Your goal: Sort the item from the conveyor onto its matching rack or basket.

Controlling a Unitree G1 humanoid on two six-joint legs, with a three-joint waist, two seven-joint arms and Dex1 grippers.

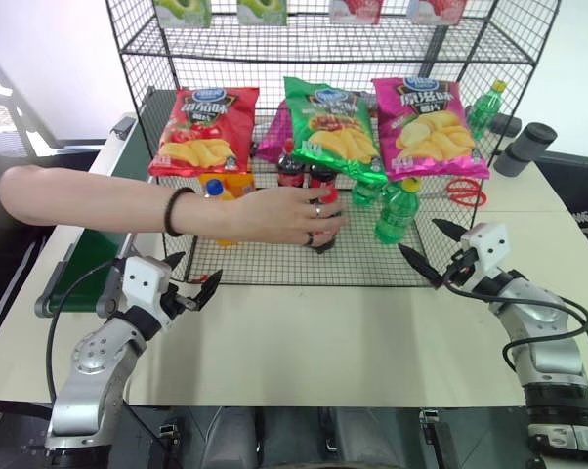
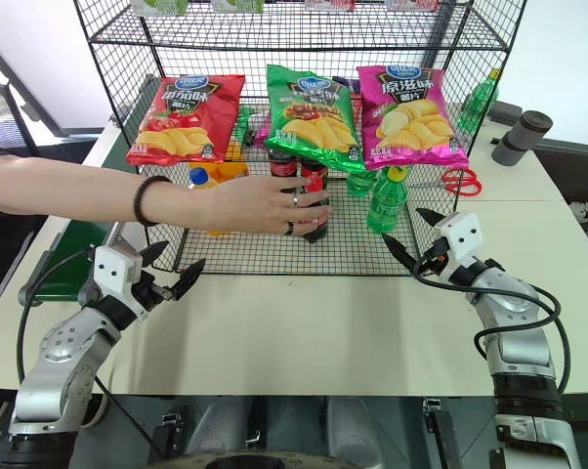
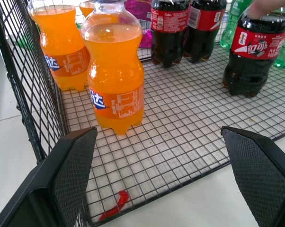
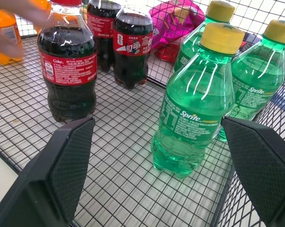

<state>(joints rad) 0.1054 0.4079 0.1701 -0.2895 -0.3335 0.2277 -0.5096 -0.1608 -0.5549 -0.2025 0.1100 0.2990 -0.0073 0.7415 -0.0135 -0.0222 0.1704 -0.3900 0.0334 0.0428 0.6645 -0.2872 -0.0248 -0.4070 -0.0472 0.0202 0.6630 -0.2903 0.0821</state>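
Black fingers of the left gripper [image 1: 198, 290] and the right gripper [image 1: 434, 256] are spread wide, with nothing held, each poised over the pale table [image 1: 323, 342] just before the rack [image 1: 274, 256]. A cola bottle [image 1: 325, 223] is stood upright on the rack's bottom mesh under a person's hand [image 1: 289, 215]; orange soda bottles [image 3: 115, 78] are seen beside it, green bottles [image 4: 195, 106] opposite. The conveyor [image 1: 84, 256] is seen at the left.
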